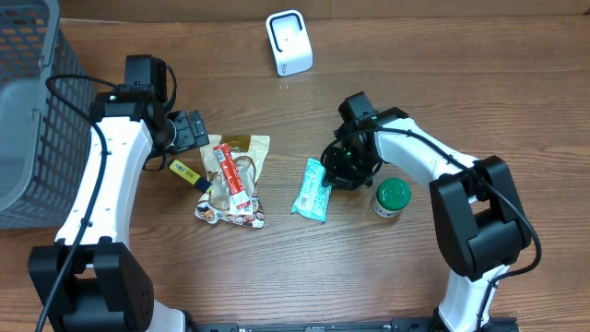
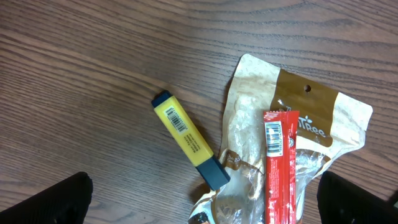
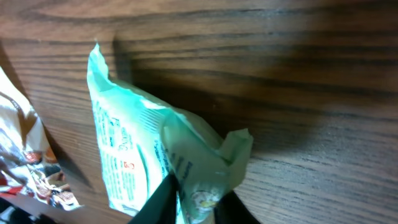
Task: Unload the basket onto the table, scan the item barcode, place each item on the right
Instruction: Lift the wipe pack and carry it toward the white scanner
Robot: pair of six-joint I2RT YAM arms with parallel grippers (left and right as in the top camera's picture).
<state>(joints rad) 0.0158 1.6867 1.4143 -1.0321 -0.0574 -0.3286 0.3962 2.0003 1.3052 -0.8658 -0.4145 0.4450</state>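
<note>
A teal snack packet (image 1: 312, 191) lies in the middle of the table. My right gripper (image 1: 343, 171) is at its right edge. In the right wrist view the packet (image 3: 137, 149) is crumpled up, its corner pinched between the two black fingers (image 3: 158, 202), so the right gripper (image 3: 196, 205) is shut on it. The white barcode scanner (image 1: 289, 42) stands at the back of the table. My left gripper (image 1: 189, 134) hovers open over a yellow highlighter (image 2: 189, 139) and a red bar (image 2: 280, 168), with nothing between its fingers (image 2: 59, 199).
A brown-and-clear snack pouch (image 1: 241, 171) lies under the red bar (image 1: 230, 177). A green-lidded jar (image 1: 392, 196) stands just right of the right gripper. A grey wire basket (image 1: 28, 111) fills the left edge of the table.
</note>
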